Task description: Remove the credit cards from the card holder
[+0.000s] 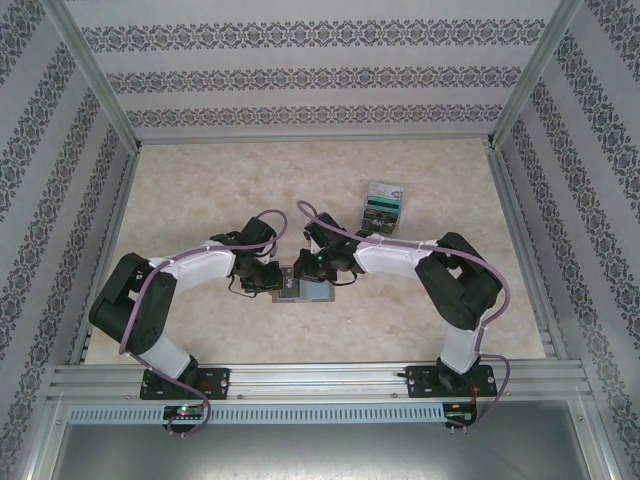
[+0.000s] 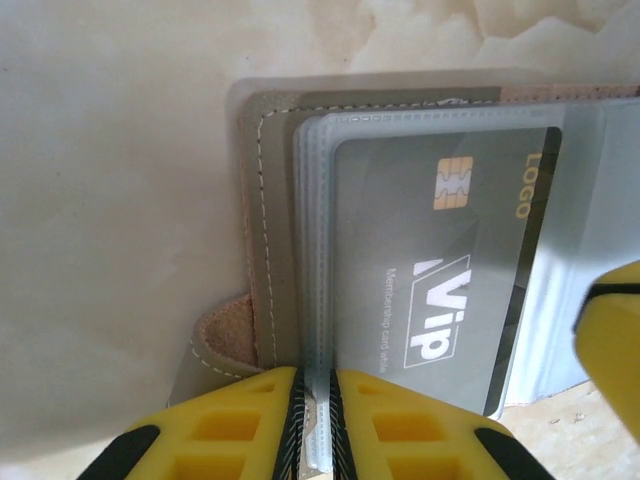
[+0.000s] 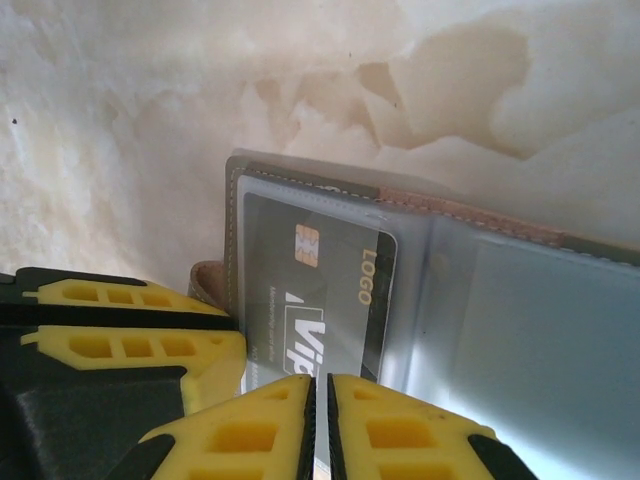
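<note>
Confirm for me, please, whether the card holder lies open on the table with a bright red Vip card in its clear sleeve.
Not quite: the Vip card is grey, not bright red, as the left wrist view shows. The card holder does lie open on the table.

I get bright, even light; in both wrist views the pale marbled surface (image 2: pixel 110 150) looks washed and slightly soft.
</note>
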Motion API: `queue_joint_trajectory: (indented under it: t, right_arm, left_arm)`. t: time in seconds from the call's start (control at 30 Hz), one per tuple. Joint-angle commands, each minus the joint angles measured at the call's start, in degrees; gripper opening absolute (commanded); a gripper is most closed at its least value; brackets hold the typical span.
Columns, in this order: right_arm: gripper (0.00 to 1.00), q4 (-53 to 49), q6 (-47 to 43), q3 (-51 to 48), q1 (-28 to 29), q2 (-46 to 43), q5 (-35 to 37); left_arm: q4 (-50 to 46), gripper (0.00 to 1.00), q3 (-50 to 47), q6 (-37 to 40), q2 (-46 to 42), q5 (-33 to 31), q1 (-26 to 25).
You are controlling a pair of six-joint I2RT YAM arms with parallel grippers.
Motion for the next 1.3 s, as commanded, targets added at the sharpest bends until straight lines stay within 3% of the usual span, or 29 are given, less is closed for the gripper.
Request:
queue_joint_trajectory:
  t: [0.0, 1.27]
  right_arm:
    - [0.13, 1.30, 1.78, -0.33, -0.61, 1.56, -2.22]
    - [0.17, 5.80, 2.49, -0.89, -1.48, 4.98, -8.90]
  left_arm:
    - [0.42, 0.16, -1.23, -0.71, 1.13, -0.68, 0.56]
    - [0.08, 0.16, -0.65, -0.70, 1.86, 0.17, 0.54]
